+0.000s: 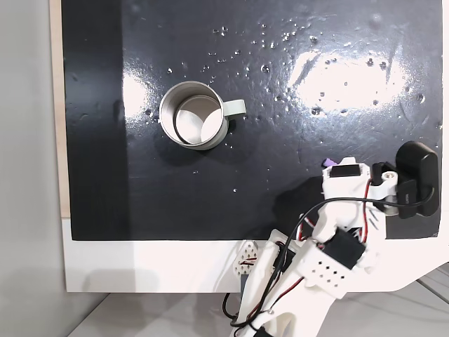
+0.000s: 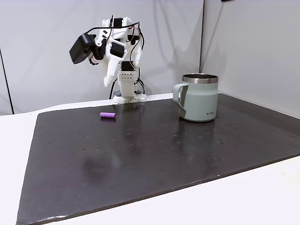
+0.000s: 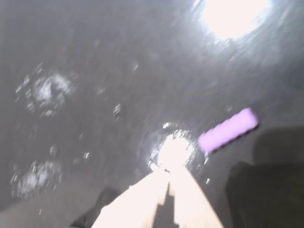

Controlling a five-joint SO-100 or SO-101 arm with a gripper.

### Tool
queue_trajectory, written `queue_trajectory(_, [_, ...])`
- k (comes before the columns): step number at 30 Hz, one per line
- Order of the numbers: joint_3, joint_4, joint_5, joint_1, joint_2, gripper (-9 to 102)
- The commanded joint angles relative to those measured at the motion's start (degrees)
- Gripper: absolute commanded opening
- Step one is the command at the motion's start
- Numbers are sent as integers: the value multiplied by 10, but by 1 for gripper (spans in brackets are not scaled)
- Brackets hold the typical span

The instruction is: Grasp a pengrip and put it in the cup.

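1. The cup (image 2: 199, 98) stands upright on the black mat (image 2: 154, 154), with its open top up and its handle on the left side in a fixed view.
2. The pengrip (image 2: 108, 115) lies flat on the mat, well to the left of the cup in that view — not in the cup.
3. The arm (image 2: 119, 56) reaches out over the mat, with its gripper near the pengrip.
4. In the wrist view the gripper (image 3: 167, 176) hangs above the mat with its two pale fingers (image 3: 142, 199) almost together — nothing is between them.
5. There the pengrip (image 3: 229, 130) lies just up and right of the tips, not touching.
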Motion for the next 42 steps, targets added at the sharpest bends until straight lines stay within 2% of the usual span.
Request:
queue_trajectory(1, [-73, -47, -18, 28, -112, 0])
queue_trajectory(8, [-84, -111, -70, 63, -226, 0])
queue_trajectory(12, [-120, -112, -72, 72, -296, 0])
queue_trajectory(14, [-141, -84, -54, 72, -314, 0])
queue_trajectory(19, [-189, 46, -1, 57, -332, 0])
queue_trajectory(22, [-187, 85, 19, 46, -323, 0])
queue_trajectory(30, [-187, 127, 67, 41, -324, 0])
queue_trajectory(42, [-209, 133, 190, 33, -355, 0])
